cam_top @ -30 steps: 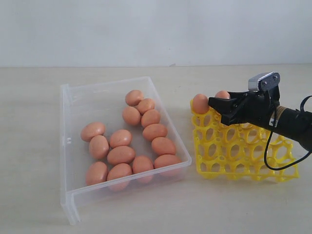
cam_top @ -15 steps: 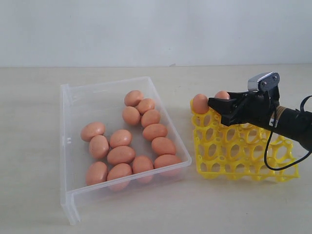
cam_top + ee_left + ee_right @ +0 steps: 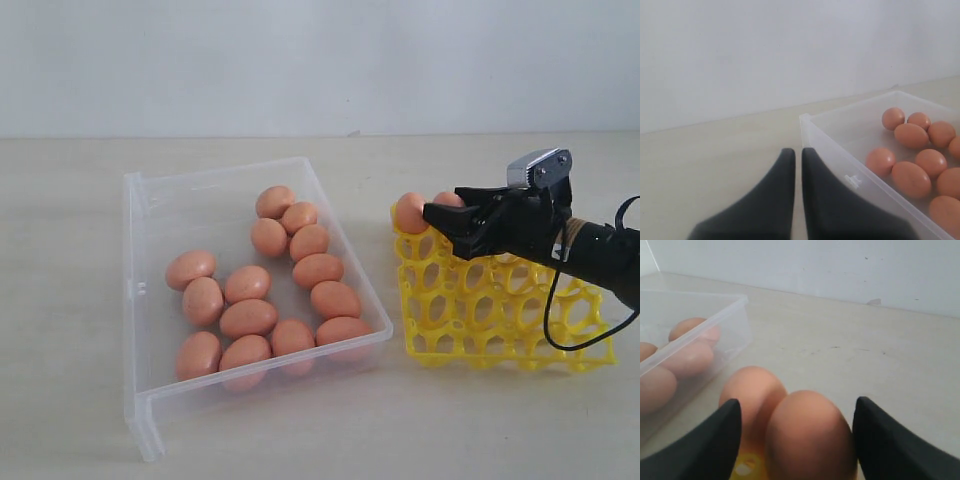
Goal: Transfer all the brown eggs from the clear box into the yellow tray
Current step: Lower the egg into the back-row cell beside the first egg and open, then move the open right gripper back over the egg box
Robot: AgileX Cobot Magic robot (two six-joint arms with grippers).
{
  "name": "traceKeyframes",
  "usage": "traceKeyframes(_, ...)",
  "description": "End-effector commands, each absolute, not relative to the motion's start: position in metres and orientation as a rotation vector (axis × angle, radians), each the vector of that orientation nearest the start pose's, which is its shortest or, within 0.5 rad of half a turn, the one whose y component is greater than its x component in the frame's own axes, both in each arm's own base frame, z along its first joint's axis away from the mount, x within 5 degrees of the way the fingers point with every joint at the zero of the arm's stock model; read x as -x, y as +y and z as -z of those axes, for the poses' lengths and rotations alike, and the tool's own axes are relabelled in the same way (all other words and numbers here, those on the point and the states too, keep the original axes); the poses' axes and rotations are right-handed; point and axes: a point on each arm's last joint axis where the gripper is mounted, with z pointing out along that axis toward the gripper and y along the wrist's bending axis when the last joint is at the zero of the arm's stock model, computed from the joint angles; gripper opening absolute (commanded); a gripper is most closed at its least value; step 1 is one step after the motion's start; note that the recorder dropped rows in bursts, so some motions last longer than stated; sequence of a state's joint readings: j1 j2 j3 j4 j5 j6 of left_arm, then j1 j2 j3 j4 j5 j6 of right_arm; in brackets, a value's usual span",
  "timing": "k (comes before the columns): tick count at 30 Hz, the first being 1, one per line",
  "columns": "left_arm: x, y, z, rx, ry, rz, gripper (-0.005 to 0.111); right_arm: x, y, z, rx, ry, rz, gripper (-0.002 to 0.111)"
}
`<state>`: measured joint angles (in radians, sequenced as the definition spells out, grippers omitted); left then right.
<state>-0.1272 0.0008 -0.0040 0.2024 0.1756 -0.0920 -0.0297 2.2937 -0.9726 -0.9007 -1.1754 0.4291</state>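
Pale table [image 3: 80,400]: right gripper [image 3: 442,205], jaws spread, half-hides a brown egg [image 3: 810,435] in the yellow tray [image 3: 500,310]; left gripper [image 3: 798,155] clenched empty.

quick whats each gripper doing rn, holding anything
left gripper: closed, holding nothing
right gripper: open, fingers either side of an egg sitting in the tray

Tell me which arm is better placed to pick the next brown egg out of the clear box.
Left, probably. The left gripper is shut and empty just outside the clear box, near the brown eggs. The right gripper is at the yellow tray, jaws open around an egg in a cup.
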Motion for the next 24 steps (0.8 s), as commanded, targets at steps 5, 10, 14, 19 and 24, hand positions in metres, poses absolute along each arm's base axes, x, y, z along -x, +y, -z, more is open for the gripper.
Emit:
traceKeyframes(5, -0.056, -0.004, -0.198, -0.166, 1.644, -0.003, 0.004, -0.383, 0.055, -0.082, 0.552, 1.652, -0.695, 0.059)
traceKeyframes(10, -0.056, -0.004, -0.198, -0.166, 1.644, -0.003, 0.004, -0.385, 0.055, -0.105, 0.523, 1.599, -0.711, 0.059)
traceKeyframes(14, -0.056, -0.004, -0.198, -0.166, 1.644, -0.003, 0.004, -0.384, 0.056, -0.116, 0.541, 1.583, -0.732, 0.059)
traceKeyframes(19, -0.056, -0.004, -0.198, -0.166, 1.644, -0.003, 0.004, -0.375, 0.065, -0.139, 0.598, 1.581, -0.849, 0.025)
traceKeyframes(24, -0.056, -0.004, -0.198, -0.166, 1.644, -0.003, 0.004, -0.353, 0.111, -0.167, 0.949, 1.591, -0.918, 0.000)
